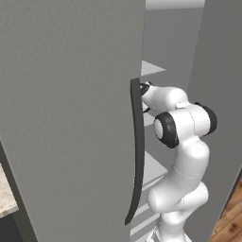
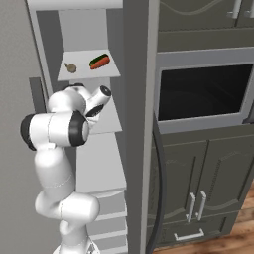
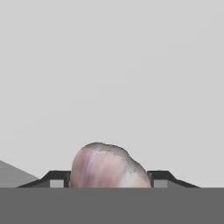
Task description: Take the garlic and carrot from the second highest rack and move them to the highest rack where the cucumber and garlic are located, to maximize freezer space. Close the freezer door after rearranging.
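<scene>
At bottom centre of the hand view, the claw (image 3: 109,183) has its two tips closed against a pinkish garlic (image 3: 107,166). The garlic transfer seems underway; next it likely needs lifting to the highest rack (image 2: 87,74), upper left, beside the cucumber (image 2: 99,61).

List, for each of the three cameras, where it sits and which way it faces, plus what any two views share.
Left base view: behind the arm's left, facing the freezer door; the white arm rises at lower right.
Right base view: behind its right, facing the highest rack with cucumber and carrot; arm at lower left.
Hand view: on the hand, along the gripper, garlic between its fingertips.
Both base views share the arm and the shelves.
</scene>
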